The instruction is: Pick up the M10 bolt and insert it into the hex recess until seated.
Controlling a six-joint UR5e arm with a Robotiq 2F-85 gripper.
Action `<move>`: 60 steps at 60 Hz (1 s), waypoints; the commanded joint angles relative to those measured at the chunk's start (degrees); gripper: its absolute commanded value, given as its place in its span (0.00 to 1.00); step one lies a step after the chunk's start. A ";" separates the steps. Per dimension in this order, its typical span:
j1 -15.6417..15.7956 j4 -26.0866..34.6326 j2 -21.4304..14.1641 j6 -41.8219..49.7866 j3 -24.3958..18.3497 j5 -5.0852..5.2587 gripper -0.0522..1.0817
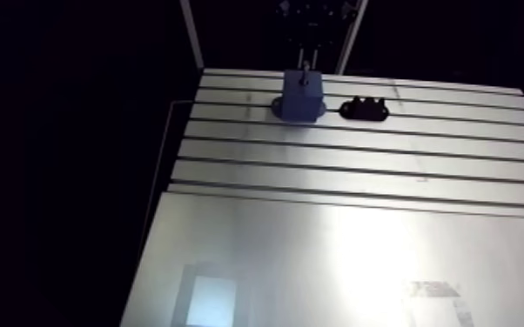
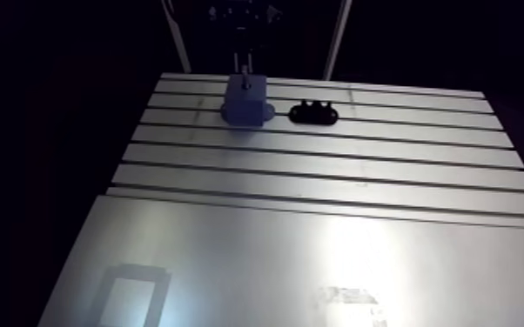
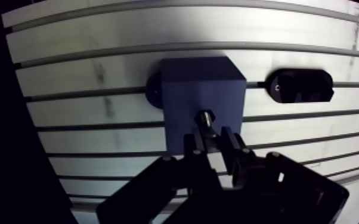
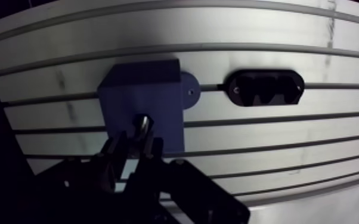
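1. My pincer point(image 3: 209, 140) is clamped on the M10 bolt point(image 3: 206, 118); the two fingers point(image 3: 191, 148) press its shank from the left and from the right.
2. The bolt stands upright between my fingertips and its lower end points down at the top face of the blue block point(image 3: 188, 95).
3. In the wrist view the end of the bolt lies over the middle of this face, a little toward the near edge. I cannot tell if it has already entered the block or only touches it.
4. The block stands on the far part of the slotted table point(image 1: 335, 252), on a dark rounded base.
5. To the right of the block, near it but apart, a black holder point(image 1: 366, 110) lies on the table.
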 commanded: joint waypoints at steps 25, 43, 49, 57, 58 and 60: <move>0.00 -0.01 0.12 0.00 -0.06 0.00 0.73; 0.01 -0.01 0.20 -0.25 0.28 -0.09 0.73; 0.09 -0.01 0.21 -0.26 0.20 -0.09 0.73; 0.01 -0.01 0.21 -0.28 0.28 -0.09 0.73; 0.00 -0.01 0.21 -0.34 0.29 -0.09 0.73; 0.07 -0.01 0.21 -0.35 0.29 -0.09 0.73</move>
